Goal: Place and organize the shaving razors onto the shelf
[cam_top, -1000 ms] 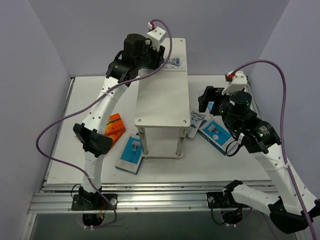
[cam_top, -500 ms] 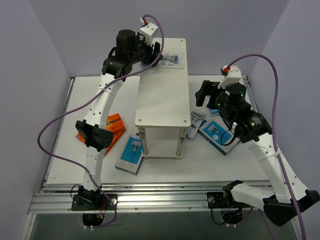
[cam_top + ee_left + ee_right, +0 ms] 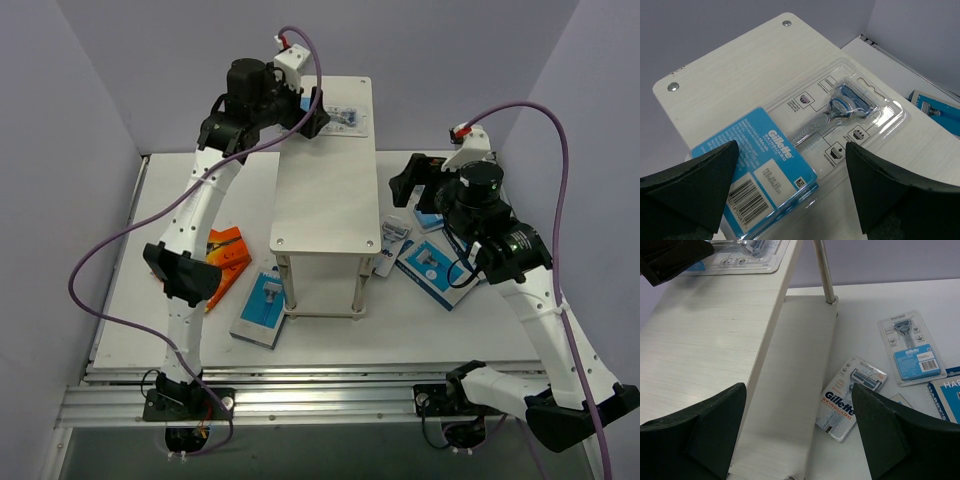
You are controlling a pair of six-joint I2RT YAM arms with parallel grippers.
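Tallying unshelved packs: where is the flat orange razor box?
Top view: the flat orange razor box lies on the table left of the pale wood-grain shelf, partly behind the left arm, beside a blue-and-white box.

one shelf [image 3: 325,200] is seen. two clear blister packs [image 3: 840,120] [image 3: 912,347] with blue cards are counted. one gillette skinguard pack [image 3: 850,397] is seen. three flat blue boxes [image 3: 262,305] [image 3: 432,265] are counted. at least one orange box [image 3: 228,245] is seen, partly hidden.
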